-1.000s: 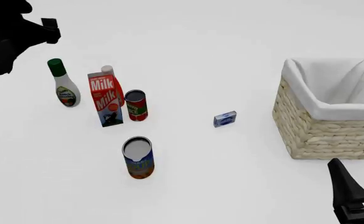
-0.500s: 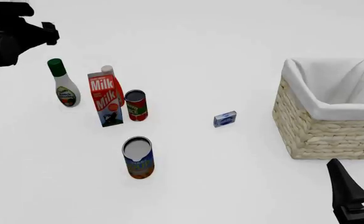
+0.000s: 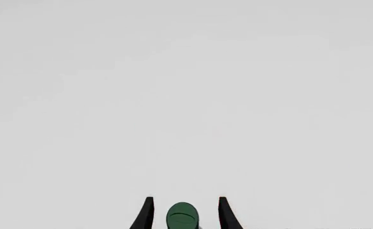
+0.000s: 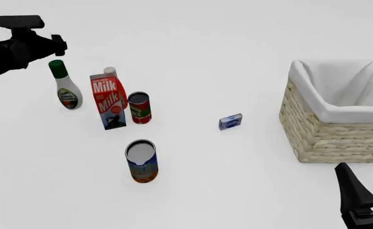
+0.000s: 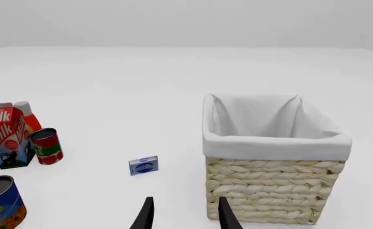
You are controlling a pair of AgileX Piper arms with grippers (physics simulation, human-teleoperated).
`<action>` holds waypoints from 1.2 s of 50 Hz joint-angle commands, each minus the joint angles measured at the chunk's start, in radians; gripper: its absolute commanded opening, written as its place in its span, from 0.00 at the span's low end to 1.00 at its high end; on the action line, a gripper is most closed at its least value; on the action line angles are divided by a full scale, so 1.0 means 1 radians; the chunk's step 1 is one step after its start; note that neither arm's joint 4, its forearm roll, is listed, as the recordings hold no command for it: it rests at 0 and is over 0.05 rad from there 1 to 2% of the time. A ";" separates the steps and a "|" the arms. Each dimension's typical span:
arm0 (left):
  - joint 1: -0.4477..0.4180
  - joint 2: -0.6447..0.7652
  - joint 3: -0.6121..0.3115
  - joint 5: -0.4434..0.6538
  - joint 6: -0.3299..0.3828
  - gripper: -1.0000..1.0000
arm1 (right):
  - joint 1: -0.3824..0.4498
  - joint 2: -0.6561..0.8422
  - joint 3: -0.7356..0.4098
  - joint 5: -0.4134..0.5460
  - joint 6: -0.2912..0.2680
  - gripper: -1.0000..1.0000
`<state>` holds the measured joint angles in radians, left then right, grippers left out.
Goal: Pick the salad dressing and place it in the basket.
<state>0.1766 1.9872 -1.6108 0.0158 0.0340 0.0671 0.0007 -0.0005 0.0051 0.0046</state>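
The salad dressing (image 4: pixel 65 90) stands upright — cap up; the left gripper (image 3: pixel 184 212) is still above its cap, jaws spread, gripping nothing.

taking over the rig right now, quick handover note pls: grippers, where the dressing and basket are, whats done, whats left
Left gripper: open, above the salad dressing, its green cap between the fingers in the left wrist view; no grip yet.
Right gripper: open, idle, near the basket.
Dressing stands upright at the table's left, beside the milk carton. Basket at the right, nothing visible inside.
Done: approach only.
Left: descend, grasp, carry across, drop into the basket.
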 commanded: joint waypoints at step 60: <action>0.003 0.213 -0.051 0.014 -0.051 1.00 | 0.006 0.000 0.000 0.015 -0.004 1.00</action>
<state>0.1826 2.1841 -1.6630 0.0345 -0.0119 0.0760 0.0012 -0.0002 0.0199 0.0024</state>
